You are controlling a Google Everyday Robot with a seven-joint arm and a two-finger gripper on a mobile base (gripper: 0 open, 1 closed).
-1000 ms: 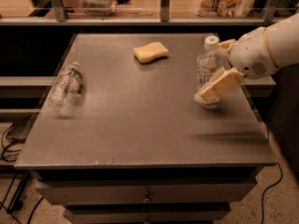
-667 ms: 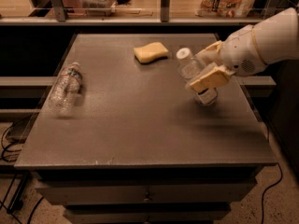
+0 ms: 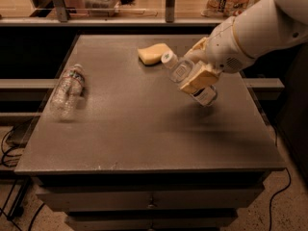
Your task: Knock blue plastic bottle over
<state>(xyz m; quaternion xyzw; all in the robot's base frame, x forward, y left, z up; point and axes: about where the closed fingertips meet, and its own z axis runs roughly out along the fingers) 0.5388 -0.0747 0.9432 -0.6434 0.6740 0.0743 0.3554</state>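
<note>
Blue plastic bottle (image 3: 182, 71) tilting steeply over right part of counter (image 3: 134, 129), white cap pointing up-left toward yellow sponge (image 3: 153, 54), base sitting low near surface. Claw (image 3: 195, 66) pressing at bottle's middle; clamping it. Smaller ribbed bottle (image 3: 67, 88) lying sideways near left edge.

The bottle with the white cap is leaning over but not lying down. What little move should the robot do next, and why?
Probably tip the blue plastic bottle a little further over and down until it lies on the table. It leans steeply, white cap toward the yellow sponge, not flat like the other bottle. The gripper is at its middle.
</note>
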